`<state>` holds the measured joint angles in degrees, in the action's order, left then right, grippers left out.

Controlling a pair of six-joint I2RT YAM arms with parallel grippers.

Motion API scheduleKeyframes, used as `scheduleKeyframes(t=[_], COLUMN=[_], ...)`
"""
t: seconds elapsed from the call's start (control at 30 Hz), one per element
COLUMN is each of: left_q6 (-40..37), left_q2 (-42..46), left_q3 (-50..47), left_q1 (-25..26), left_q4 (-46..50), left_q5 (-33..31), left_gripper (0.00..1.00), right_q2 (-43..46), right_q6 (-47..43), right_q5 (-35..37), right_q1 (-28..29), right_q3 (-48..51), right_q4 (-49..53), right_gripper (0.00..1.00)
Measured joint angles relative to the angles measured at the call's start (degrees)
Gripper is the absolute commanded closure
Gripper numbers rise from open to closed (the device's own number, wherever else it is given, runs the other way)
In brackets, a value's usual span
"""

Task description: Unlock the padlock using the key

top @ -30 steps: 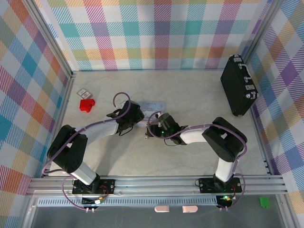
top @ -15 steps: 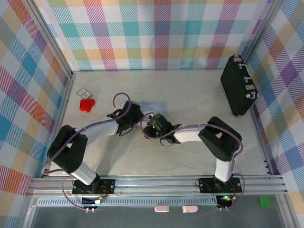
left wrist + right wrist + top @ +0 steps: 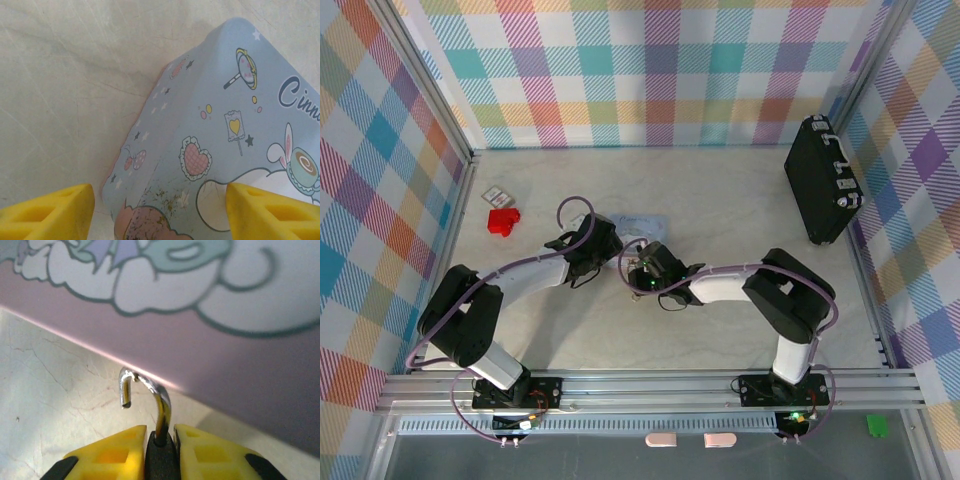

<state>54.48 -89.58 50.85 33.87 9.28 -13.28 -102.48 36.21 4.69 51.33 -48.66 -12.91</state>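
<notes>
1. Right gripper (image 3: 160, 431): the yellow fingers (image 3: 114, 450) are pressed together on the padlock (image 3: 159, 452), gripping its dark body from both sides.
2. The padlock's shackle (image 3: 161, 402) sticks up out of the grip. One leg goes into the body. The other hooks over and ends in open air above the left-hand finger, clear of the body.
3. The padlock sits just above the table (image 3: 55, 390), right beside the pinkish side wall of the pale blue tin (image 3: 235, 365). Can't tell whether the shackle touches the wall.
4. In the top view the right gripper (image 3: 642, 275) is at mid-table, just on the near side of the tin (image 3: 645, 218). The padlock itself is too small to make out there.
5. Left gripper (image 3: 160, 215): the fingers (image 3: 50, 212) are spread wide with nothing held. The tin's (image 3: 220, 125) cartoon-printed lid and its near corner lie between and ahead of them. Can't tell whether anything touches.
6. In the top view the left gripper (image 3: 603, 238) is at the tin's left end, close to the right gripper.
7. Elsewhere on the table (image 3: 720, 190):
   - a red block (image 3: 503, 220) at far left, with a small card (image 3: 496, 193) just behind it
   - a black case (image 3: 823, 180) at far right, against the plaid wall (image 3: 660, 70)
   - all of these are well apart from both grippers
</notes>
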Motion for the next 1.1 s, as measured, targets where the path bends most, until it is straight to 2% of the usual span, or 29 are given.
scheduleKeyframes(t=[0.5,0.77,1.1], left_q6=[6.47,12.11,13.29], left_q2=[0.52,0.52,-0.79], left_q3=[-0.92,-1.73,-0.66], left_q1=[4.28,9.46,9.92], left_q4=[0.39,-0.85,-1.42], left_q5=[-3.78,-5.90,-5.88], left_gripper=[0.33,0.33,0.32], right_q2=[2.29,2.45,2.45], right_q6=[15.89,27.30,35.50], right_q5=[-3.87,-0.63,3.61], right_q1=[-3.43,-6.34,-8.57], right_q3=[7.76,11.04,12.37], right_q4=[-12.50,-17.05,-22.14], right_gripper=[1.00,1.00,1.00])
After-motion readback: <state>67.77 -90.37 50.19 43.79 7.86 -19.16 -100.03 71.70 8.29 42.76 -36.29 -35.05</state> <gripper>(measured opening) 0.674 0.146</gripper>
